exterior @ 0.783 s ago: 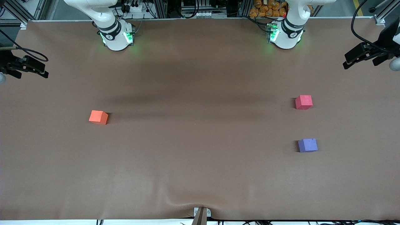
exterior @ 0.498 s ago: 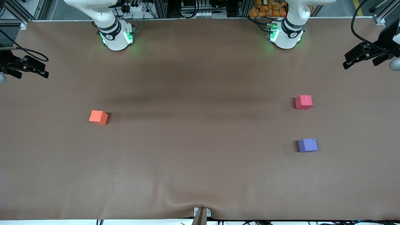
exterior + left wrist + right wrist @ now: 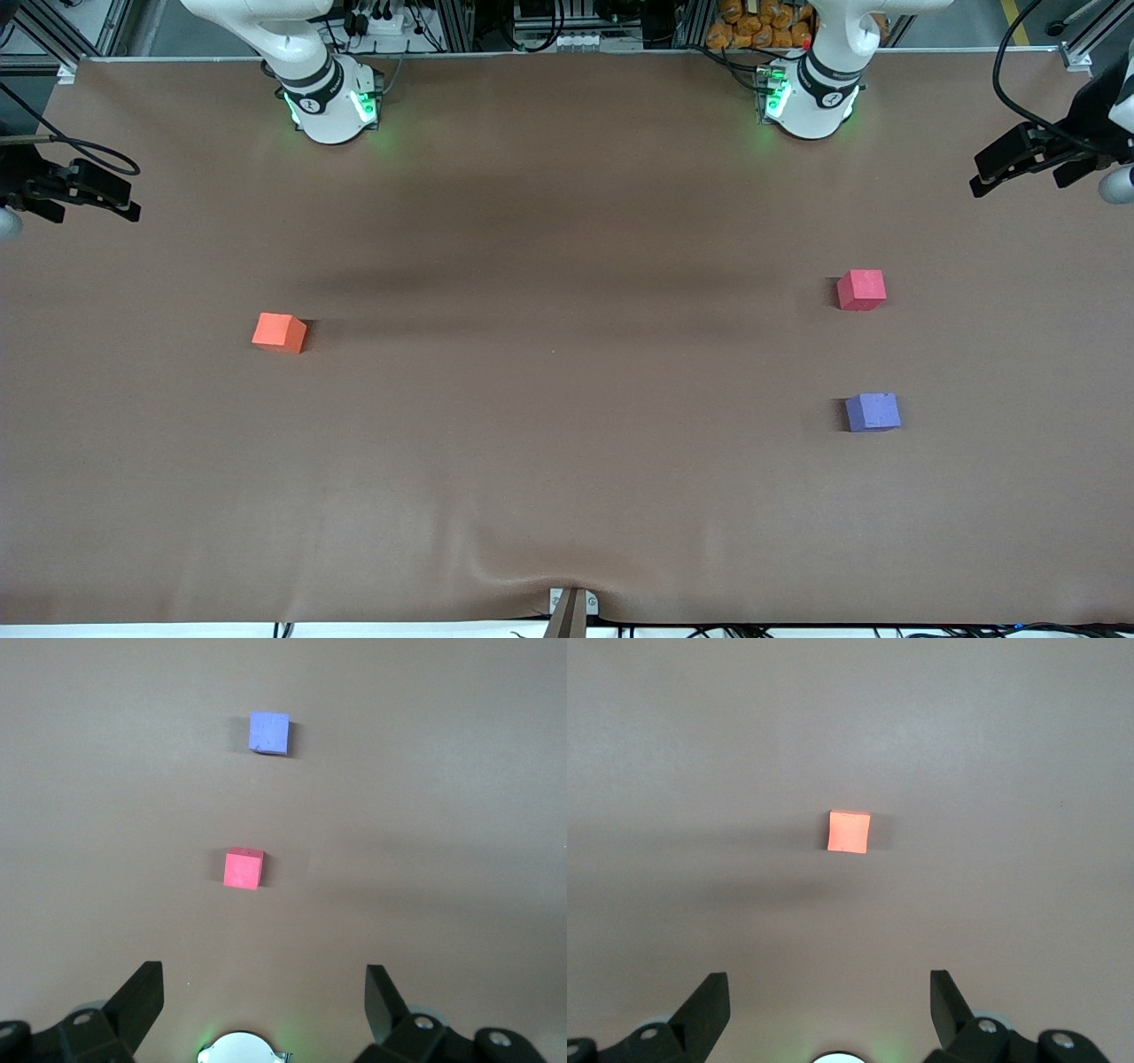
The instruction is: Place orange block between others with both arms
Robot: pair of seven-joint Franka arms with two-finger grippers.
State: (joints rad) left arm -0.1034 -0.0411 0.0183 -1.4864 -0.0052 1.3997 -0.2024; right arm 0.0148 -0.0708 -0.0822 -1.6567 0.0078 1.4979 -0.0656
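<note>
From the front, the orange block (image 3: 279,332) is seen toward the right arm's end, well apart from the red-pink cube (image 3: 861,289) and purple cube (image 3: 873,412); the grippers themselves are probably at the frame edges. In the wrist views, the left gripper (image 3: 264,997) and right gripper (image 3: 829,997) are held apart, empty. Pickup is not yet begun; descent over the block is called for.

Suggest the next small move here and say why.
Probably lower the right gripper toward the orange block. That block sits alone at the right arm's end of the table, apart from the red-pink cube and purple cube. Both grippers are open, high and empty; the left gripper waits.
</note>
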